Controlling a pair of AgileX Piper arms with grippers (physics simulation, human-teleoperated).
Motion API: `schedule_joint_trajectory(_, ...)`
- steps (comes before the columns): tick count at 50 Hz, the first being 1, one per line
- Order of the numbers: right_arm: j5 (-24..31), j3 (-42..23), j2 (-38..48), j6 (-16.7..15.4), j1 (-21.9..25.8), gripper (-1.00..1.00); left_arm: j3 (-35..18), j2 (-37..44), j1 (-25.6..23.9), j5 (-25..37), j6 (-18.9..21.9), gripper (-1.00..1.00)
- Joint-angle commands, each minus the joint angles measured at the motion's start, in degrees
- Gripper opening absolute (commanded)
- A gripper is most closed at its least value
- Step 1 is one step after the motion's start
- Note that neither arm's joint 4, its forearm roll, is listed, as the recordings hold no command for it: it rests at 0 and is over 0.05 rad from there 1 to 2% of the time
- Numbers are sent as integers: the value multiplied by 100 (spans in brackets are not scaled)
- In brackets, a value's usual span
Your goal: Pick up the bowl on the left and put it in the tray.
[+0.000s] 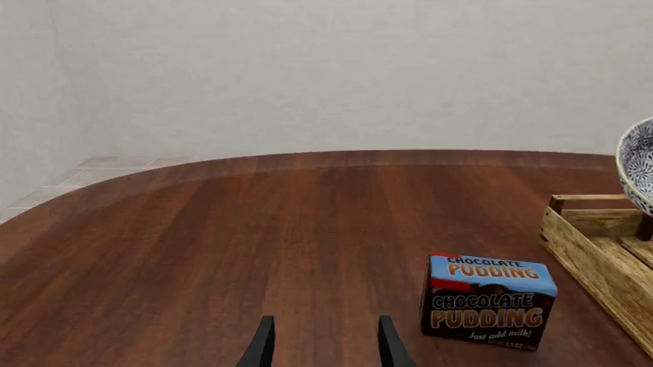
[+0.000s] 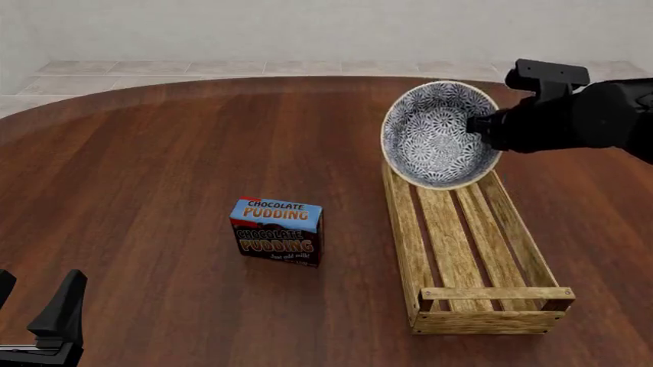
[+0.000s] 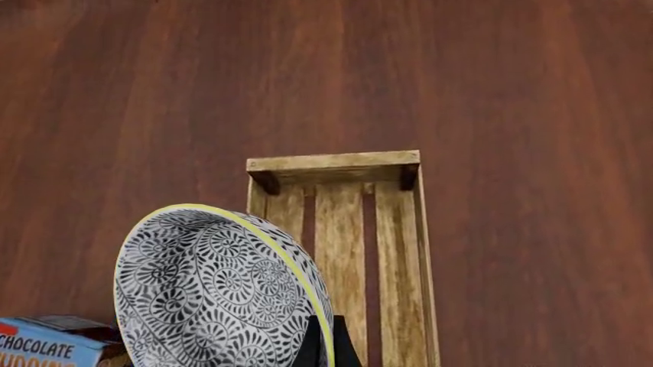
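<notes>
The blue-and-white patterned bowl hangs tilted on its side over the far end of the tray, its hollow facing the camera. My right gripper is shut on the bowl's rim from the right. In the right wrist view the bowl fills the space beside the gripper, with the light-wood tray lying below it. My left gripper stands open and holds nothing at the near left edge of the table. The left wrist view shows that gripper, an edge of the bowl and the tray's end.
A chocolate pudding box stands upright on the dark wooden table, left of the tray and ahead of my left gripper. It also shows as the pudding box and as a corner of the box. Beyond the table's curved far edge is a tiled floor.
</notes>
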Motion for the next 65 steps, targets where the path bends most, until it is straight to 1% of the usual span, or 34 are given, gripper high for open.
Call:
schedule_joint_trajectory(1, -222, 285, -43, 214, -22, -100, 0, -1, 2, 0, 0, 100)
schedule_joint_trajectory(7, -305, 413, -26, 341, 14, -100, 0, 0, 1, 0, 0, 100)
schedule_joint_trajectory(9, -361, 510, -22, 470, 120, -100, 0, 0, 0, 0, 0, 100)
schedule_joint_trajectory(18, -435, 587, -27, 545, 21, -100, 0, -1, 0, 0, 0, 100)
schedule_joint_trajectory(31, -569, 782, -115, 778, 1, -100, 0, 0, 0, 0, 1, 100)
schedule_joint_trajectory(45, -845, 985, 29, 867, -66, -100, 0, 0, 0, 0, 0, 100)
schedule_joint_trajectory(56, -858, 955, 75, 879, -141, -100, 0, 0, -1, 0, 1, 100)
schedule_joint_trajectory(65, -933, 1063, 43, 986, -128, -100, 0, 1, 0, 0, 0, 100)
